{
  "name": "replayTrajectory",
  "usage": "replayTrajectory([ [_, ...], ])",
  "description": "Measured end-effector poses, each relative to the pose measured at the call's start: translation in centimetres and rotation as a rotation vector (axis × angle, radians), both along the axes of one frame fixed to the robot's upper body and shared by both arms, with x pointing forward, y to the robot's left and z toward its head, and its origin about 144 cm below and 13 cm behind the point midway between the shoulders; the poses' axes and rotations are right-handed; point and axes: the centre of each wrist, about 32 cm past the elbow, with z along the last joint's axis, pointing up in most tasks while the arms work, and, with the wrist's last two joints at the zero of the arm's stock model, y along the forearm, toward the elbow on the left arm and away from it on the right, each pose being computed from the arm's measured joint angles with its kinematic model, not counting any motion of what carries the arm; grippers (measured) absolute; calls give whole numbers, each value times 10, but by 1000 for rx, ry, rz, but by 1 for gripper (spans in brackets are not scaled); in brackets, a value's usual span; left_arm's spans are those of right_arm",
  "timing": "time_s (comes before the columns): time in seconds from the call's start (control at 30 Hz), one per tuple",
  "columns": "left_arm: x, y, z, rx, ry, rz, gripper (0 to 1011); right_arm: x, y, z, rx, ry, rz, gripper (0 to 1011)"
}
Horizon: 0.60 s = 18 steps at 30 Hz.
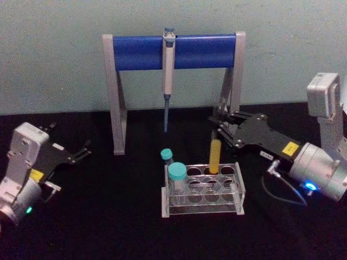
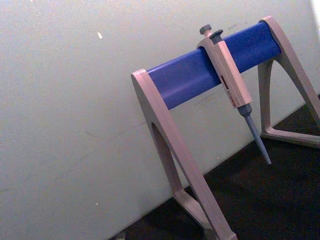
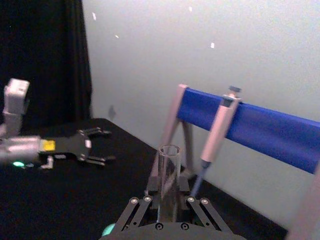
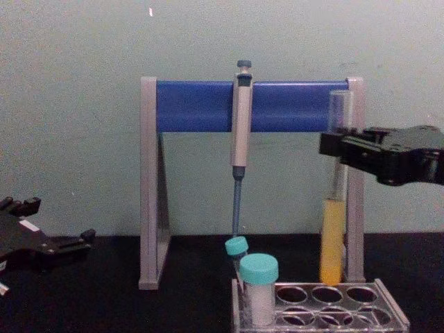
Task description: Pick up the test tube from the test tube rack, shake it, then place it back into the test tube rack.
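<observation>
The test tube (image 1: pixel 215 156), a slim clear tube with yellow-orange liquid (image 4: pixel 331 239) in its lower part, stands upright with my right gripper (image 1: pixel 218 132) shut on its clear upper part. Seen from the chest, the right gripper (image 4: pixel 338 147) holds it high, and its round bottom sits about level with the top plate of the test tube rack (image 4: pixel 392 320). It hangs over the back row of the test tube rack (image 1: pixel 203 210); I cannot tell whether the tip is inside a hole. From the right wrist, the tube's open mouth (image 3: pixel 170 149) rises between the fingers. My left gripper (image 1: pixel 69 140) rests open at the far left.
A wide teal-capped container (image 1: pixel 177 173) and a small teal-capped tube (image 1: pixel 166 155) stand in the rack's left end. Behind it stands the grey-and-blue pipette stand (image 1: pixel 135 51) with a pipette (image 1: pixel 168 65) hanging down, its tip over bare table behind the rack. Black table all around.
</observation>
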Motion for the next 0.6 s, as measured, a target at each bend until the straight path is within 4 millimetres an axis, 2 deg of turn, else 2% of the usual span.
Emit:
replayTrajectory([
  [0.3,0,0,0,0,0,0,1001,14,16,-4,63,-1,42,232],
  [0.6,0,0,0,0,0,0,1001,28,21,-4,81,-51,3,230],
])
